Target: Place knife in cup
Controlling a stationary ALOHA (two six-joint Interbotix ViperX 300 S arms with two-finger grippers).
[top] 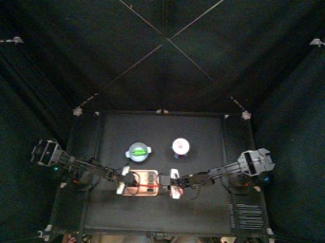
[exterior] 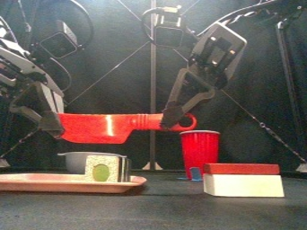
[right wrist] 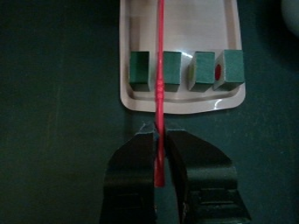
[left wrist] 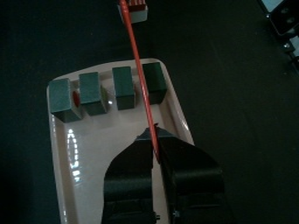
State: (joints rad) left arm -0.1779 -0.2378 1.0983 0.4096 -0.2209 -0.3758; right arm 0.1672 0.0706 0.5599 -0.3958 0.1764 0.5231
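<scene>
A red knife [exterior: 106, 128] hangs level above the table, held at both ends. My left gripper [exterior: 54, 124] is shut on its blade end, and my right gripper [exterior: 180, 115] is shut on its handle. In the left wrist view the knife [left wrist: 135, 70] runs edge-on out of my shut left gripper [left wrist: 152, 136]. In the right wrist view it [right wrist: 158, 79] runs out of my shut right gripper [right wrist: 158, 136]. The cup [top: 181, 146], white inside with a reddish mark, stands behind the grippers. From the front the cup [exterior: 200, 154] shows red, below the handle end.
A pink tray [top: 143, 182] holding several green blocks [left wrist: 122, 85] lies under the knife. A round pale blue bowl with a green object in it stands left of the cup. A white box with a red top [exterior: 243, 180] sits at the front right.
</scene>
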